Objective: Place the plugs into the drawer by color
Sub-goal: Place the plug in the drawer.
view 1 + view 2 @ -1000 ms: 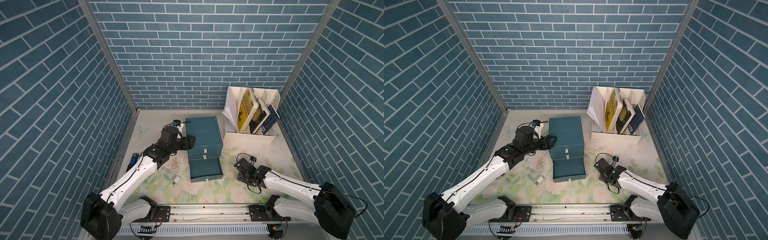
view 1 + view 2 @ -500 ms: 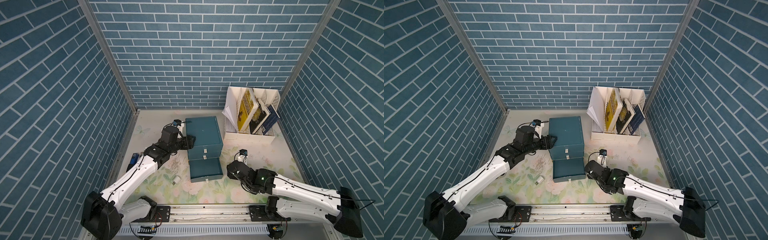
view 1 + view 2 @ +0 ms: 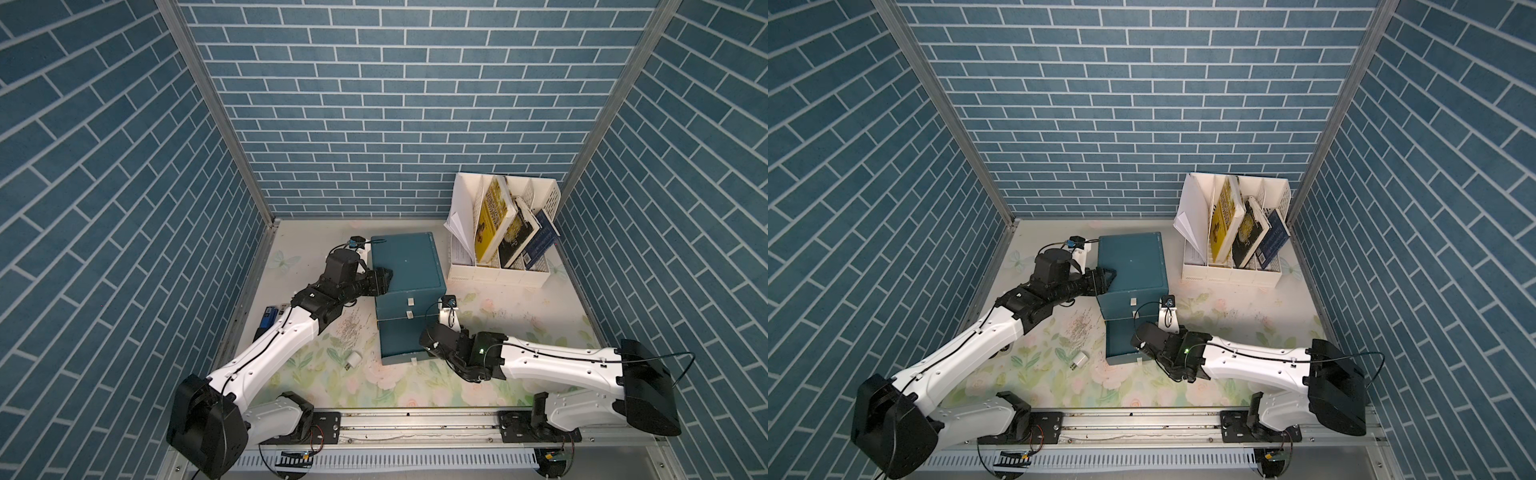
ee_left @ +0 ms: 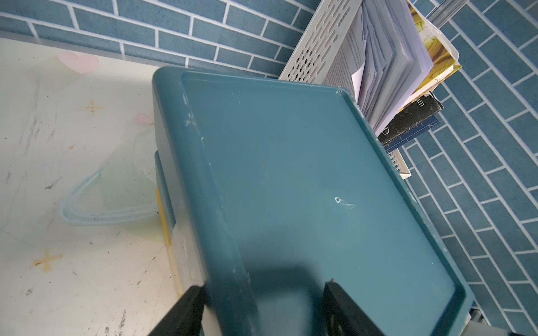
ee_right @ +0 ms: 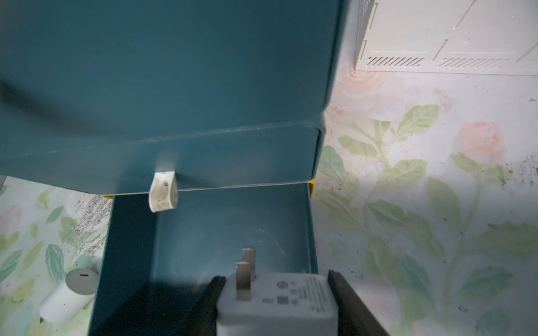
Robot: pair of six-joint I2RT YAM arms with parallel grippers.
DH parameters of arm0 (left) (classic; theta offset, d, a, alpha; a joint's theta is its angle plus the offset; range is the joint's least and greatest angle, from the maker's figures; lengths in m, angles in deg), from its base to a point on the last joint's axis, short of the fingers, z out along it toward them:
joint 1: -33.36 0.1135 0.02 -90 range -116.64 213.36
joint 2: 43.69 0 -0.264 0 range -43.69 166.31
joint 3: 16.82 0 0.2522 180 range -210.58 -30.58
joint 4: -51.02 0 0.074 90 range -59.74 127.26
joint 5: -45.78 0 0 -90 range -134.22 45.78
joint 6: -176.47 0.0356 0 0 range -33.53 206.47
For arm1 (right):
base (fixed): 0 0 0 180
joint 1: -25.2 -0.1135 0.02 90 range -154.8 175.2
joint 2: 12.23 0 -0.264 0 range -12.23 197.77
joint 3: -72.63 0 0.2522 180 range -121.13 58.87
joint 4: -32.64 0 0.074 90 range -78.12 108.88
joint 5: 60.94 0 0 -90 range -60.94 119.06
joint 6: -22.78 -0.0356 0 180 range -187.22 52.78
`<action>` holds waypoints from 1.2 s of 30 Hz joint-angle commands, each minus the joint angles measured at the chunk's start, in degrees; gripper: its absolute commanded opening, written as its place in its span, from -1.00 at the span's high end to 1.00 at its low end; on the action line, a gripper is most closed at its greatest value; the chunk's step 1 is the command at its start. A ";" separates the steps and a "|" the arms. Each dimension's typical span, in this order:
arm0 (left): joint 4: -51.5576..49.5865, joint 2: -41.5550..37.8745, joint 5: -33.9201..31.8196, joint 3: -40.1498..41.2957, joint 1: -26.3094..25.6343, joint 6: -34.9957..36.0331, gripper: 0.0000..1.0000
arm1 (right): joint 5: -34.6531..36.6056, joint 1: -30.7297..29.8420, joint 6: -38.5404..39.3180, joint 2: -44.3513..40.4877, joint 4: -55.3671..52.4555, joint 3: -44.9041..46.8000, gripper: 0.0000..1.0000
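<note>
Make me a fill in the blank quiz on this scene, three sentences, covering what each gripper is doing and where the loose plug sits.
1. The right gripper is shut on a ____ plug above the open bottom tier of the drawer.
2. The left gripper straddles the top edge of the ____.
3. A second white plug lies on the floral mat, on the ____ arm's side of the drawer.

Missing words: white; drawer; left
</note>
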 commanded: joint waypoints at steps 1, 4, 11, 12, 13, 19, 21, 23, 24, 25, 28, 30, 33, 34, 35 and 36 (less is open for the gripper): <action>-2.49 2.07 0.41 0.68 -0.08 2.19 -0.38 | -0.26 0.26 3.00 2.40 2.73 -1.43 1.00; -2.24 2.72 1.14 0.69 -0.09 2.18 -0.36 | -0.31 0.57 3.28 4.89 2.82 -2.14 1.00; -2.27 2.62 1.37 0.46 -0.10 2.21 -0.34 | -2.67 2.17 2.43 8.02 6.27 -0.06 1.00; -2.48 2.55 1.28 0.37 -0.08 2.35 -0.34 | -3.07 2.08 2.39 8.40 6.61 0.04 1.00; -2.59 2.54 1.27 0.39 -0.06 2.43 -0.34 | -3.39 2.10 2.47 8.95 6.68 0.04 1.00; -2.80 2.29 1.23 0.08 -0.06 2.37 -0.35 | -4.30 2.01 2.26 9.66 5.98 -0.44 0.42; -2.92 2.20 1.36 -0.17 -0.12 2.24 -0.37 | -4.32 1.86 2.72 8.93 5.98 -0.61 0.10; -3.36 2.15 1.35 -0.77 -0.10 2.28 -0.38 | -4.21 1.66 2.90 8.40 5.12 -1.34 -0.08; -3.59 2.16 1.33 -1.12 -0.11 2.33 -0.39 | -3.96 1.49 2.98 8.07 4.49 -1.93 -0.14; -3.73 2.14 1.40 -1.40 -0.09 2.37 -0.39 | -3.53 1.02 3.25 7.77 4.01 -2.47 -0.19; -4.03 2.34 1.08 -2.10 -0.11 2.79 -0.41 | -1.92 -0.25 3.37 6.78 1.91 -4.11 -0.49; -4.36 2.73 0.54 -2.63 -0.08 2.98 -0.42 | -0.60 -0.95 2.85 6.22 -0.02 -5.14 -0.67; -4.62 3.24 -0.71 -3.32 -0.06 3.08 -0.45 | 1.16 -2.35 2.64 4.73 -1.71 -6.00 -0.74; -4.81 3.42 -1.20 -3.73 -0.08 2.95 -0.45 | 1.71 -2.80 2.49 3.98 -2.20 -6.14 -0.74; -4.86 3.54 -1.51 -4.02 -0.06 2.74 -0.46 | 2.12 -3.10 2.31 3.23 -2.61 -6.24 -0.74; -4.68 3.55 -1.88 -4.29 -0.07 2.37 -0.47 | 2.59 -3.38 1.94 2.31 -3.10 -6.14 -0.74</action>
